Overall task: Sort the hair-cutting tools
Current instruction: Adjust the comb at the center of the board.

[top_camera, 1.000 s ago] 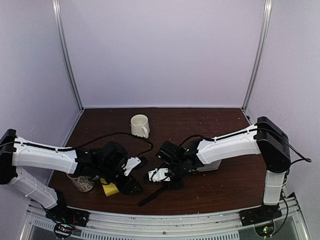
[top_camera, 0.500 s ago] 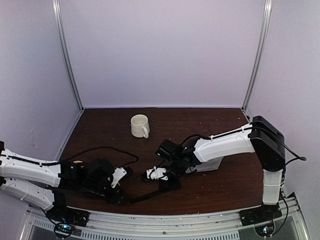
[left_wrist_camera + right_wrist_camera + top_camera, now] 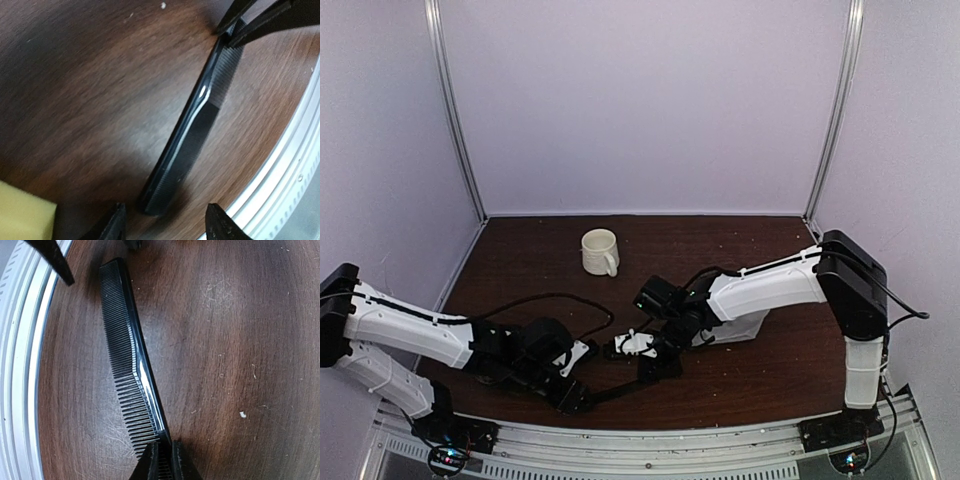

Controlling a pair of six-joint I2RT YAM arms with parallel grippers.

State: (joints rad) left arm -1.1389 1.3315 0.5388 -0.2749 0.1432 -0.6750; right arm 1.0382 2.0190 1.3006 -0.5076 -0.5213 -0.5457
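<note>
The slim black comb (image 3: 129, 357), with a glossy spine and fine teeth grading to coarse, lies flat near the front edge of the dark wood-grain counter (image 3: 230, 340), at 6 o'clock from the cream mug (image 3: 599, 251). The right pincer (image 3: 162, 454) is clenched on its coarse end. The left pincer (image 3: 166, 219), released, has swung in over the last half-second and straddles the fine end.

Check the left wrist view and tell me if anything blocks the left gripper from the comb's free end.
Nothing visible does. The open left gripper faces the comb end directly; the yellow sponge lies off to one side. The right gripper pinches the far end.
</note>
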